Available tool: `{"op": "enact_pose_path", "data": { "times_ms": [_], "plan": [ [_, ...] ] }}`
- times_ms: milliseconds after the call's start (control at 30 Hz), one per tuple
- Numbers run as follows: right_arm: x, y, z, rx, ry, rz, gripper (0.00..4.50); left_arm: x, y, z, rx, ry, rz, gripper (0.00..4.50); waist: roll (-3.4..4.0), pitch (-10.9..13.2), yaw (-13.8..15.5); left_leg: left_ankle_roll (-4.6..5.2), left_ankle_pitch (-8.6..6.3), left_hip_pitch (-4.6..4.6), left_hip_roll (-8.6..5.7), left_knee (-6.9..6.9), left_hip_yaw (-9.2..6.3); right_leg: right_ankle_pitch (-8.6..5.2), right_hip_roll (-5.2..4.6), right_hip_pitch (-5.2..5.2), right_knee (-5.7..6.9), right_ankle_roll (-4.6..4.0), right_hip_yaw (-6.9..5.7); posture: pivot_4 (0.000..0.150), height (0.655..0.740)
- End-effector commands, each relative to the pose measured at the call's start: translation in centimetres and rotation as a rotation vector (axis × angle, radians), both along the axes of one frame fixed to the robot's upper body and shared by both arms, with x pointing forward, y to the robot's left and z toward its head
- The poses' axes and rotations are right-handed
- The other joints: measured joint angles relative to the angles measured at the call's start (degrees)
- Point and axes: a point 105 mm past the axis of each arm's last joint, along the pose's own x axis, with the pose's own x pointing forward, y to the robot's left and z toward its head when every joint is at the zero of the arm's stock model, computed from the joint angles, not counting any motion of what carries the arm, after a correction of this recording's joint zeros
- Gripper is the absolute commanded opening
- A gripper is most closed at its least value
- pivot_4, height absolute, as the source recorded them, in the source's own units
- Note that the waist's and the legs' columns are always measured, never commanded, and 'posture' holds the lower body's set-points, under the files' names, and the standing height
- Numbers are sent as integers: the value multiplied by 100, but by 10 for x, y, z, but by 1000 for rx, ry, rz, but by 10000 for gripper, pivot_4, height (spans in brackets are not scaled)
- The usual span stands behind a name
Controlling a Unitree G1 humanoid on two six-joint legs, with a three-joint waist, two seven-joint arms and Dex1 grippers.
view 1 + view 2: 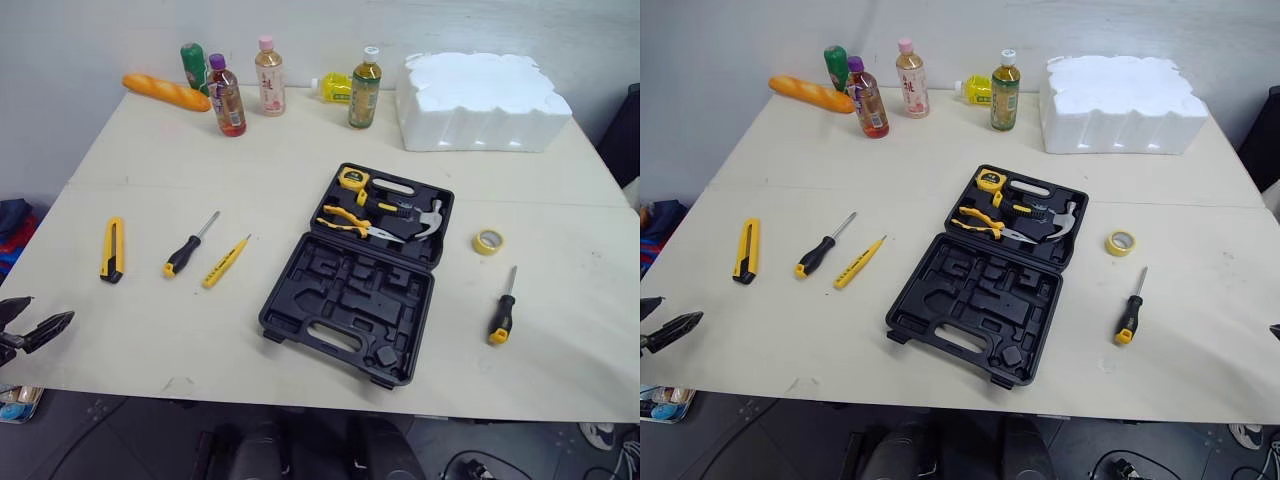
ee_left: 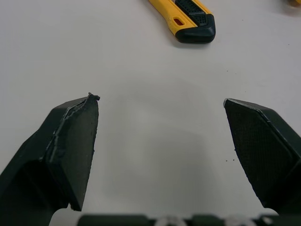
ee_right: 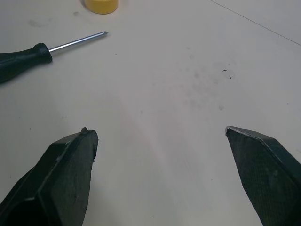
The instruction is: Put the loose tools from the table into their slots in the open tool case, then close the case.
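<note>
The left end effector point(image 2: 160, 101) has its two black fingers point(image 2: 70, 141) spread wide with nothing between them. It hangs over bare tabletop point(image 1: 300, 130) at the lower left edge of the left eye frame. Just beyond its fingertips, not touching them, lies the black end of a yellow utility knife point(image 1: 112, 249).

The right end effector point(image 3: 160, 132) is just as wide open and empty, also over bare tabletop. Ahead of it lie a black-handled screwdriver point(image 1: 502, 310) and a yellow tape roll point(image 1: 487, 241), both clear of its fingers.

Right of the utility knife, in the left half of the frame, a second screwdriver point(image 1: 185, 250) with a black and yellow handle lies at a slant. A slim yellow tool point(image 1: 225, 262) lies just beside it.

The black tool case point(image 1: 350, 290) lies open and flat at the centre of the frame. In its upper half sit a tape measure point(image 1: 352, 179), yellow-handled pliers point(image 1: 350, 222) and a hammer point(image 1: 425, 222). The moulded slots in its lower half hold no tools. The tape roll sits right of the case, with the black-handled screwdriver below it toward the lower right.

Along the top of the frame stand four bottles point(image 1: 226, 97), with a small yellow bottle point(image 1: 335, 88) lying among them. A loaf of bread point(image 1: 166, 92) lies at the upper left and a white foam block point(image 1: 480, 100) sits at the upper right.
</note>
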Motion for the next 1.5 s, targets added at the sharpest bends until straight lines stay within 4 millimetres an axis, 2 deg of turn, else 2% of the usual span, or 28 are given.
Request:
{"op": "enact_pose_path", "data": {
  "times_ms": [33,367,400,500,567,867,1000,1133,1200,1333,1500],
  "plan": [
    [-1,-7,10,-44,-18,-7,45000,6,3,7,-2,-4,5,44535,0,0,1,0,0,0,0,0,0,0,0,0,0,0,0,1500,7355],
    [-2,-14,0,-69,0,-34,45000,12,7,-4,35,41,-13,44535,-3,-2,3,-1,1,7,0,9,22,4,1,-6,3,7,-7,1500,7355],
    [-1,-11,1,-71,-4,-13,45000,12,8,-5,38,43,-14,44535,-15,-8,31,-30,7,15,17,15,68,4,10,-68,13,6,25,1500,7355],
    [-1,-5,2,-75,-7,24,45000,13,9,-6,43,46,-14,44535,-15,-8,43,-40,-14,35,31,10,194,2,25,-106,65,4,143,1500,7355],
    [-1,-3,3,-78,-7,27,45000,13,9,-7,42,47,-14,44535,-15,-9,14,-34,-21,58,31,5,187,2,24,-76,58,3,138,1500,7355],
    [1,3,7,-77,-19,29,45000,19,10,-6,41,43,-20,44535,-16,-9,-95,-28,-22,58,32,7,187,4,23,-70,61,7,123,1500,7355],
    [5,13,12,-68,-46,46,45000,25,6,0,34,19,-36,44535,-17,-10,-92,-27,-22,58,31,9,188,4,23,-69,62,9,122,1500,7355],
    [7,38,19,-6,-79,86,45000,31,-21,28,-7,-43,-197,44535,-20,-10,-84,-26,-21,56,31,10,185,5,23,-68,66,10,122,1500,7355],
    [7,51,20,0,-86,107,45000,32,-38,34,-10,-40,-268,44535,-21,-11,-79,-27,-21,56,32,11,183,5,23,-67,68,10,119,1500,7355],
    [15,98,14,14,-91,184,45000,46,-101,50,0,-46,-489,44535,-25,-13,-59,-25,-20,56,32,11,172,5,21,-59,70,10,126,1500,7355],
    [37,148,4,7,-76,218,45000,74,-166,53,13,-68,-603,44535,-24,-14,37,-20,-12,61,26,17,159,5,20,-43,76,10,137,1500,7355]
  ]
}}
